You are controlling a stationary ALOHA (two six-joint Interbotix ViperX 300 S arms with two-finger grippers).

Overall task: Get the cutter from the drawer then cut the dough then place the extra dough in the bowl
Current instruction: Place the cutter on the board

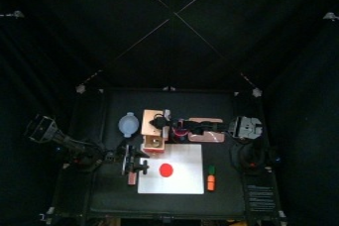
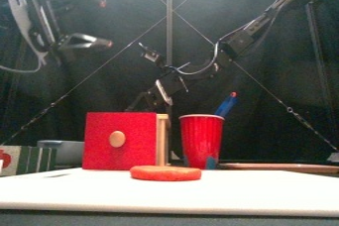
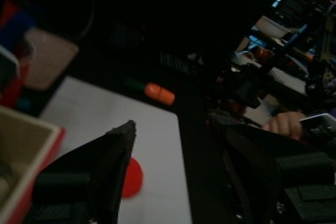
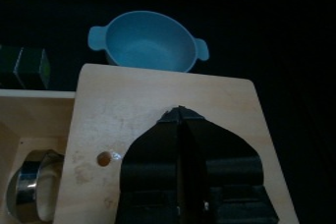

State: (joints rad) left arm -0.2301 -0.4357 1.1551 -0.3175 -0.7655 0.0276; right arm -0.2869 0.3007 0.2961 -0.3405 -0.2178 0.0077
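The pale wooden box [image 1: 151, 131] stands left of centre, its red drawer front [image 2: 119, 141] facing the table's front. The drawer is pulled out and the metal cutter [image 4: 31, 183] lies inside it. My right gripper [image 4: 184, 116] hovers over the box top [image 4: 164, 95], jaws shut and empty. The red dough disc [image 1: 169, 170] lies on the white cutting board [image 1: 185, 182]. The blue-grey bowl [image 1: 127, 124] sits behind and left of the box. My left gripper [image 3: 184, 164] is open by the board's left edge, near the drawer front, holding nothing.
A red cup [image 2: 201, 139] with a blue knife [image 2: 228, 103] stands right of the box. A pink tray [image 1: 203, 128] lies behind the board. An orange toy [image 1: 212, 182] sits at the board's right edge. Dark green sushi blocks [image 4: 24, 66] lie by the board's left edge.
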